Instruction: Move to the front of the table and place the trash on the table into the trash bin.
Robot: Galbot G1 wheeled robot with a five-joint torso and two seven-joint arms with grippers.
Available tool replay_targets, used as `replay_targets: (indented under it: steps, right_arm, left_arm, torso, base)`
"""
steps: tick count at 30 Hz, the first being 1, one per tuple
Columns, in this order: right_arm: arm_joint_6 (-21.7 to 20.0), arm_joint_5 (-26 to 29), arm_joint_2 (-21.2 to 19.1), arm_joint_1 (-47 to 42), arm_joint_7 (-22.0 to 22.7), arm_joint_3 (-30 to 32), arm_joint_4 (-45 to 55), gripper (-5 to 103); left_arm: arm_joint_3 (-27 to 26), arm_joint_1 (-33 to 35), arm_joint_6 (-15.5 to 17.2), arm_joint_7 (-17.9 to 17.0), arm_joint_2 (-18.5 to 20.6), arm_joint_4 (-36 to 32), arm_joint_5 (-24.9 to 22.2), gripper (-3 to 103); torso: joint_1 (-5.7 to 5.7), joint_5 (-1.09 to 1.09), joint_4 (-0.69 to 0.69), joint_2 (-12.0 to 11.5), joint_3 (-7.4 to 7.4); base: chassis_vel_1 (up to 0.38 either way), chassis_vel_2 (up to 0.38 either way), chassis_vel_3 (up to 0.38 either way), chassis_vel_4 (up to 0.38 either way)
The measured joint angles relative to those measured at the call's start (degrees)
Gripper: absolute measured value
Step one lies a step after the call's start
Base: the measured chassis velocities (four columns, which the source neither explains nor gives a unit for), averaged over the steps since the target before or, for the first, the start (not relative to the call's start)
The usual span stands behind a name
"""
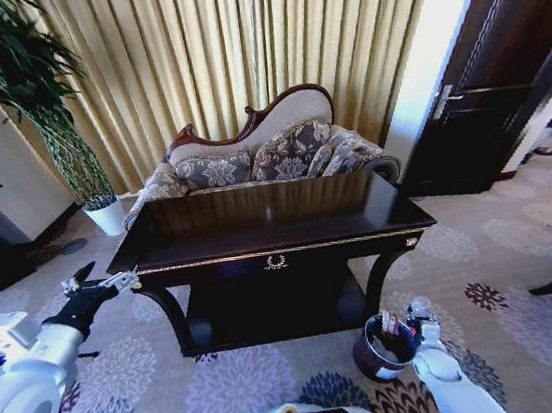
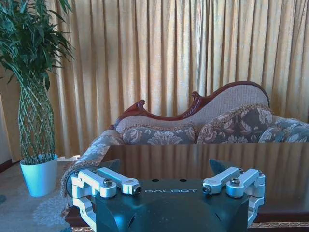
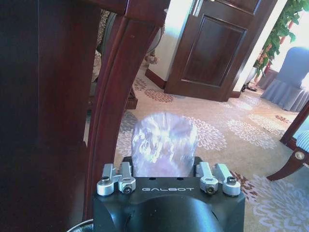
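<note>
Bottle (image 3: 164, 145), clear, light, thin-walled and likely slippery, pinched by one end in right end effector (image 1: 419, 327) just above the trash bin (image 1: 378, 351) by the counter (image 1: 271, 229) leg; left end effector (image 1: 92, 286) spread wide, empty, off the counter's left corner.

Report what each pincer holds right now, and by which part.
The right pincer, low above the dark brown round trash bin, grips a clear plastic bottle by one end. The left pincer, beside the dark glossy wooden table, is open and holds nothing.
</note>
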Motion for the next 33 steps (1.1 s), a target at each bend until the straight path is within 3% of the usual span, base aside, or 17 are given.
replay_targets:
  steps: [2, 7, 9, 11, 12, 26, 31, 33]
  right_arm:
    - [-0.1, 0.0, -0.2, -0.2, 0.2, -0.1, 0.4, 69]
    - [-0.3, 0.1, -0.2, -0.5, 0.3, 0.0, 0.6, 84]
    - [-0.3, 0.1, -0.2, -0.6, 0.3, 0.0, 0.8, 84]
    - [-0.4, 0.1, -0.2, -1.0, 0.4, 0.1, 1.5, 98]
    - [-0.4, 0.1, -0.2, -1.1, 0.4, 0.1, 1.7, 100]
    - [-1.3, 0.7, 0.3, -2.6, 0.4, 0.3, 3.9, 100]
    - [-4.1, 2.2, 0.0, -4.9, 0.1, 0.5, 9.5, 100]
    - [-7.3, 5.0, -1.0, -7.9, -1.5, 1.3, 18.4, 100]
  left_arm:
    - [0.3, -0.1, -0.2, 0.0, -0.1, 0.0, 0.0, 100]
    - [0.3, 0.0, -0.7, 0.0, 0.0, 0.3, 0.1, 100]
    - [0.3, -0.1, -0.7, 0.0, 0.1, 0.4, 0.1, 100]
    - [0.4, -0.2, -0.7, 0.0, 0.2, 0.6, 0.1, 100]
    - [0.5, -0.3, -0.7, 0.0, 0.2, 0.7, 0.1, 100]
    - [1.6, -0.8, -0.7, 0.2, -0.6, 1.1, 0.4, 100]
    - [1.5, -0.8, -0.8, 0.4, -0.6, 1.1, 0.4, 100]
    - [1.1, -0.8, -0.9, 0.7, -0.6, 1.1, 0.4, 100]
  torso:
    - [0.00, 0.00, -0.01, 0.0, 0.00]
    - [0.00, 0.01, -0.01, 0.0, 0.00]
    - [0.00, 0.00, 0.00, 0.0, 0.00]
    - [0.00, 0.00, 0.00, 0.0, 0.00]
    - [0.00, 0.00, 0.00, 0.0, 0.00]
    - [0.00, 0.00, 0.00, 0.0, 0.00]
    - [0.00, 0.01, -0.01, 0.0, 0.00]
    - [0.00, 0.01, -0.01, 0.0, 0.00]
  base:
    - [0.000, 0.000, 0.000, 0.000]
    - [0.000, 0.000, 0.000, 0.000]
    - [0.000, 0.000, 0.000, 0.000]
    - [0.000, 0.000, 0.000, 0.000]
    - [0.000, 0.000, 0.000, 0.000]
    - [0.000, 0.000, 0.000, 0.000]
    - [0.000, 0.000, 0.000, 0.000]
    - [0.000, 0.000, 0.000, 0.000]
